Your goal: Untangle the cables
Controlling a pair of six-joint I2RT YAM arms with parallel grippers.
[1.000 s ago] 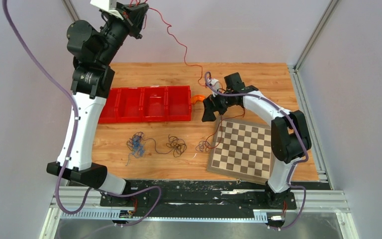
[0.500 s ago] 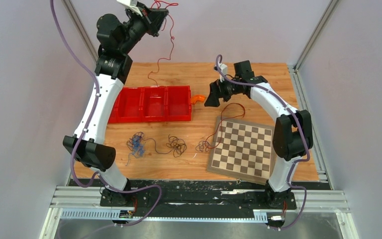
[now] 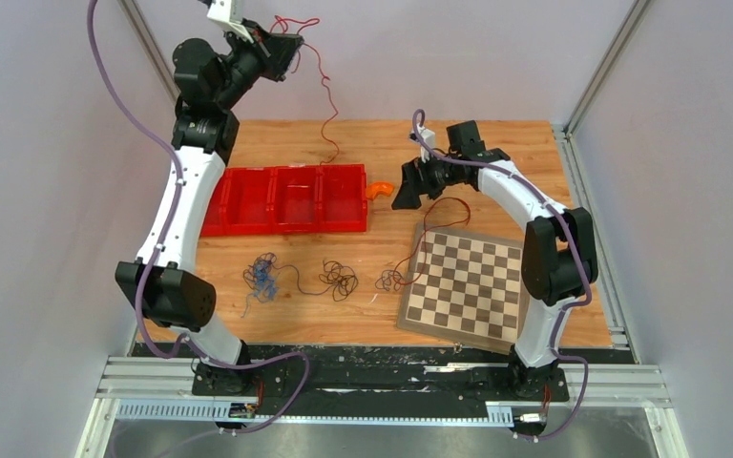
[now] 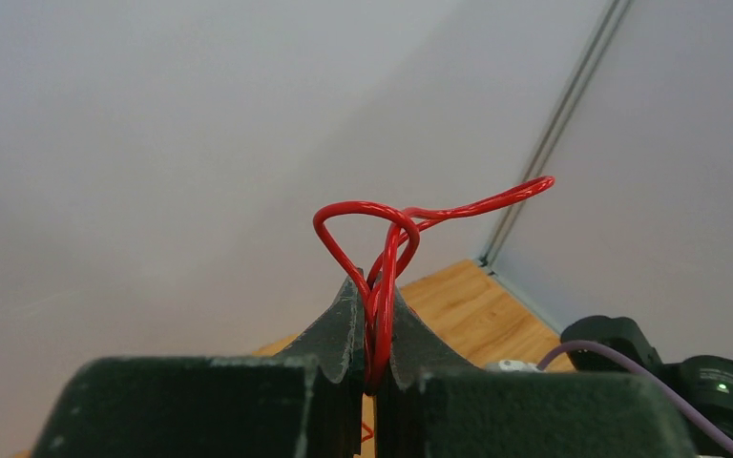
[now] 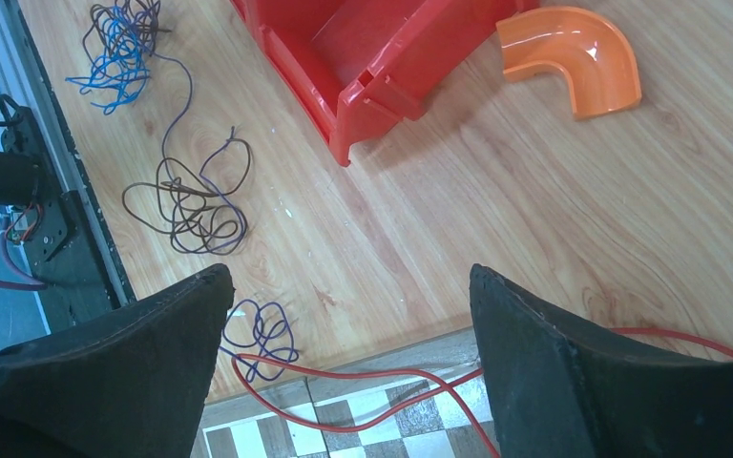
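The left pincer is up high over the far left corner of the bench, well above the wood. Its wrist view shows the left pincer clamped tight on a red cable, with 2 loops sticking out past the tips. From above, that red cable dangles in a wavy line down toward the far edge of the red tray, which has 4 compartments.

The right pincer hangs low just beside an orange elbow at the tray's right end. Its own camera shows the right pincer spread wide with nothing in it, the chessboard's edge in view between the fingers. The red tray and the orange elbow lie ahead of it.

A second red cable runs from near that arm across the corner of the chessboard; in the right wrist view the second red cable lies over the chessboard.

3 more bunches lie on the wood in front of the tray. The blue tangle is on the left, and the dark tangle is near it, with a thin strand between them. The small loop touches the board's edge. The right wrist view also shows the blue tangle, the dark tangle and the small loop.
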